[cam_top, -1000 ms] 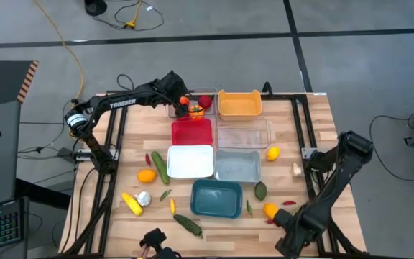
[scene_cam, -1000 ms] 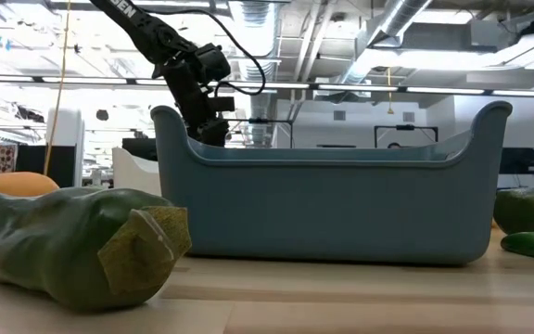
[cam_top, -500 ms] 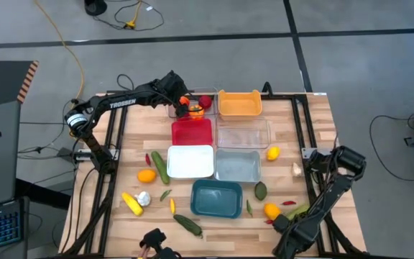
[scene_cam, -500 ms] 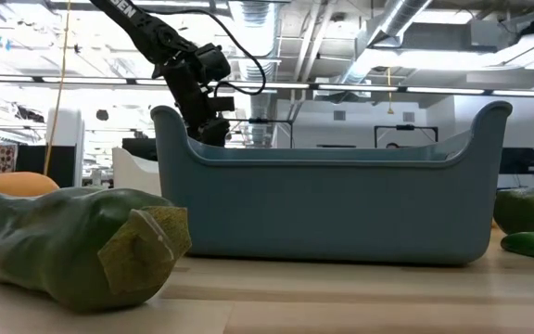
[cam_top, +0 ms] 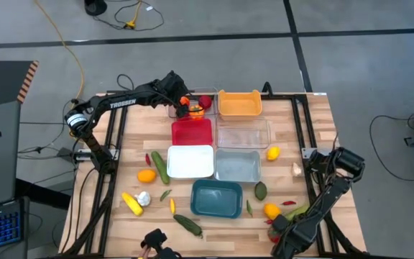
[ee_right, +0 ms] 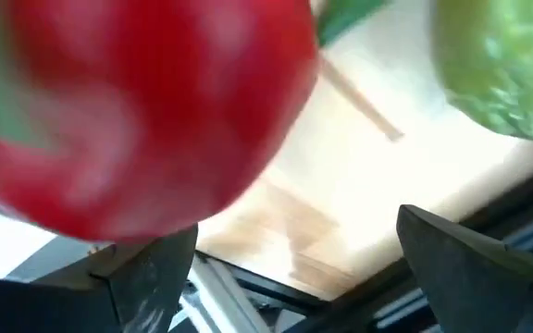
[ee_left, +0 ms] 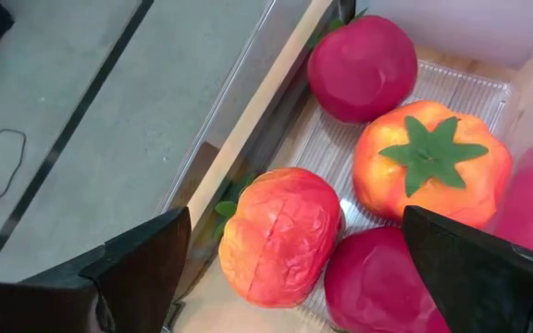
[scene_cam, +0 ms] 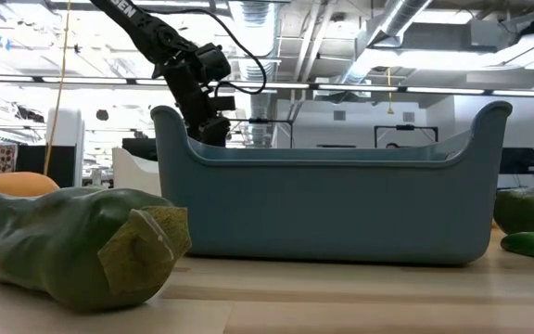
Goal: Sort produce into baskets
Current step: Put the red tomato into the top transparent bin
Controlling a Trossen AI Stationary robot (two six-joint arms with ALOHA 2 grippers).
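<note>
- Hovering over the clear ribbed plastic tray [cam_top: 192, 108] at the worktop's far edge, your left gripper [cam_top: 183, 106] is released above four red and orange toy tomatoes [ee_left: 280, 236].
- Your right gripper [cam_top: 280, 229], released, sits at the near right corner beside a round red toy fruit [ee_right: 128, 111].

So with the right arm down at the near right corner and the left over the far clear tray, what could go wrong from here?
1. The open right gripper is close over a red toy tomato near the wooden table's edge; a nudge might roll it off.
2. The clear plastic tray sits by the far edge with four tomatoes packed in; the open left gripper could knock the ribbed orange-red tomato at its rim.
</note>
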